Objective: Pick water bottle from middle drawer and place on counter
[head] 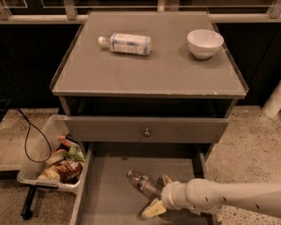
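Two fingers (153,210) of the gripper (158,196) are standing spread apart low in the drawer (107,196), at about 5 o'clock in the view. One is on each side of the base end of the bottle (141,183). They are not gripping it, and I cannot tell whether either is touching it. The bottle is lying on its side on the drawer floor, its cap pointing to 10 o'clock.

Trouble is likely waiting in the closing. If one finger is meeting the round, ribbed plastic first, the bottle is probably rolling off toward 9 o'clock. A hold so near the base is also leaving the cap end hanging free, so it may be drooping or slipping out during the lift.

The upper drawer front (146,131) is overhanging at 12 o'clock, so a straight rise is risking a knock against it or the rim of the counter (150,78). Up there, the fat bottle (126,43) at 11 o'clock and the bowl (204,42) at 1 o'clock are taking space, so a careless set-down could be nudging them.
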